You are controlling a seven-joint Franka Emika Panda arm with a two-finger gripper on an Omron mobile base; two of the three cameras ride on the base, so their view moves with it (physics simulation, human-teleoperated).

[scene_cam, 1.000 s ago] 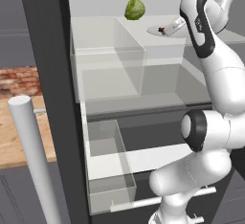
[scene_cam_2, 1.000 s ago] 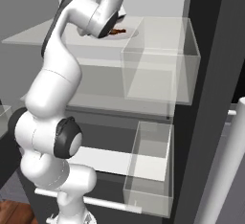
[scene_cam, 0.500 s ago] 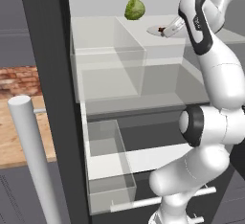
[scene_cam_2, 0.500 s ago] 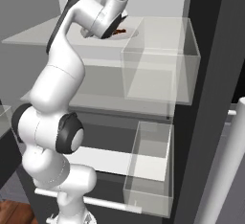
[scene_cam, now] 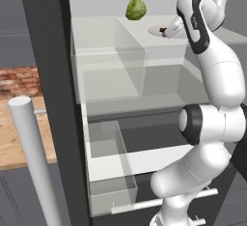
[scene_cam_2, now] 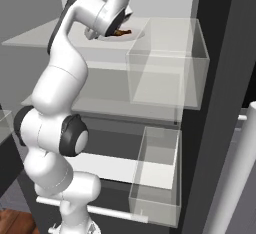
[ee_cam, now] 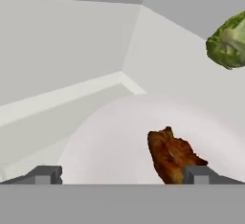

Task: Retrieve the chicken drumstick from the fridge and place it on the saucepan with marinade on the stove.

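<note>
Hand view shows spread fingers (ee_cam: 42,174) just short of the chicken drumstick (ee_cam: 173,154) on its white plate (ee_cam: 110,137); likely light, slick, best pinched across its thick middle.

Drumstick (ee_cam: 174,158): rough, lumpy, matt reddish-brown surface. Plate (ee_cam: 110,141): smooth, white, faint sheen. Vegetable (ee_cam: 228,41): green, leafy, crinkled texture. Fridge (scene_cam: 48,75) exterior: dark grey, matt; interior walls smooth white. Door bins (scene_cam_2: 167,70): clear, glossy plastic look, see-through. Bar handle (scene_cam: 34,162): smooth, silver-grey, metallic look. Arm (scene_cam: 217,75): glossy white shell, dark matt joints. Brick-textured patch (scene_cam: 19,80) at left: rough.
</note>
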